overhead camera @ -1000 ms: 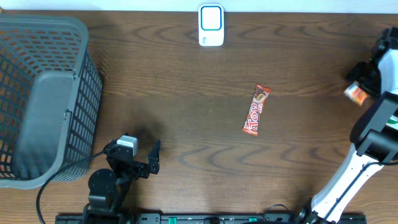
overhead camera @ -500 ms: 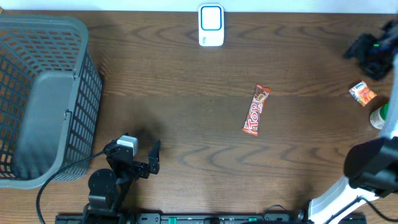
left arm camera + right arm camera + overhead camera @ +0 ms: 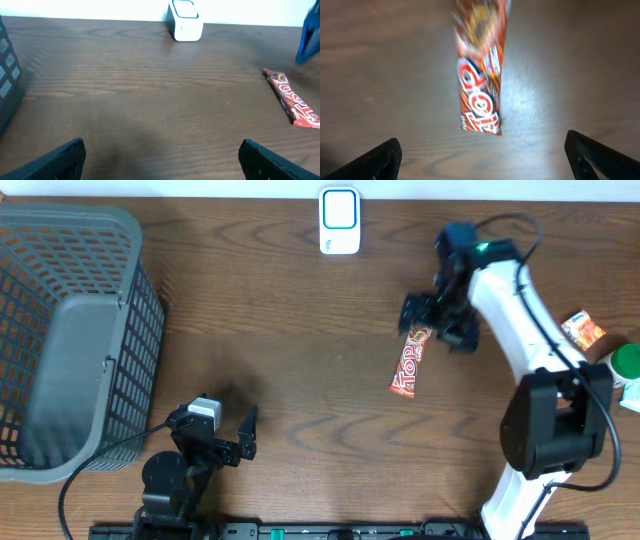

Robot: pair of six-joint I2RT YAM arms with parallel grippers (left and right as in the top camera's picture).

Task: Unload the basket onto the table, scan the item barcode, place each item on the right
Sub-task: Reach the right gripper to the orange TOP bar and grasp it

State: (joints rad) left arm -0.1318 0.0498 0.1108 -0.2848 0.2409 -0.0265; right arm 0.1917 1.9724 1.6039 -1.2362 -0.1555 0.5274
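Here the candy bar (image 3: 411, 360) lies flat on the table (image 3: 280, 330), its upper end directly beneath the right tool (image 3: 437, 324), whose fingers (image 3: 377, 160) stand spread wide on either side, grasping nothing. The white scanner (image 3: 340, 221) sits beyond that tool, to its left. The left tool (image 3: 225, 430) rests released, well apart, near the basket (image 3: 140, 330).
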